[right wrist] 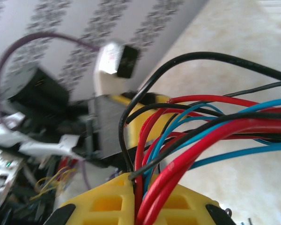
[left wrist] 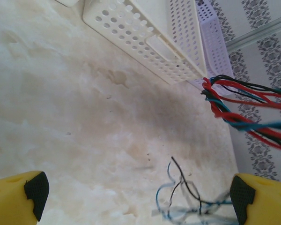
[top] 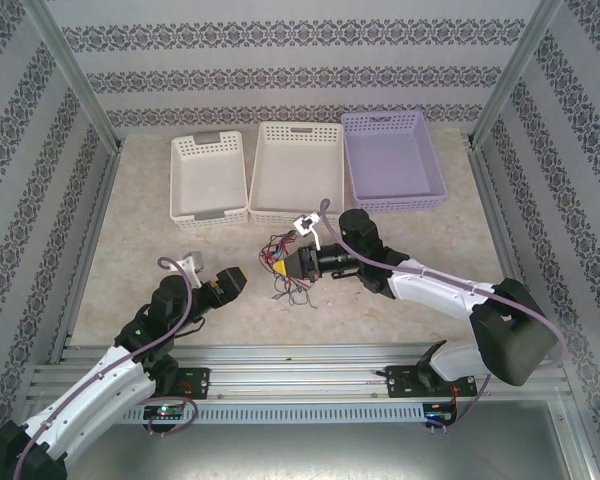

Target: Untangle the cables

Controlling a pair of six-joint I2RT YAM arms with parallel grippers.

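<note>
- The left gripper (top: 227, 282) is nearest, low over the table (top: 140, 250). Its yellow fingers (left wrist: 35, 187) are spread as wide as they go and have nothing in them. It looks ready to take a wire.
- Just past it, a few loose strands (left wrist: 182, 197), blue and black, hang over the table. The left wrist view shows them well. From the top they are just thin squiggles.
- Next, the right gripper (top: 288, 265) is squeezed tight on the cables (top: 276, 245), a bunch of red, blue and black. It seems to lift them off the table, likely so the other arm can pull one free.
- The right wrist view shows the wires pinched between its yellow fingers (right wrist: 107, 201). The top view is too small to show that.
- Farthest away, three bins (top: 290, 213) sit in a row, maybe for sorted wires.
</note>
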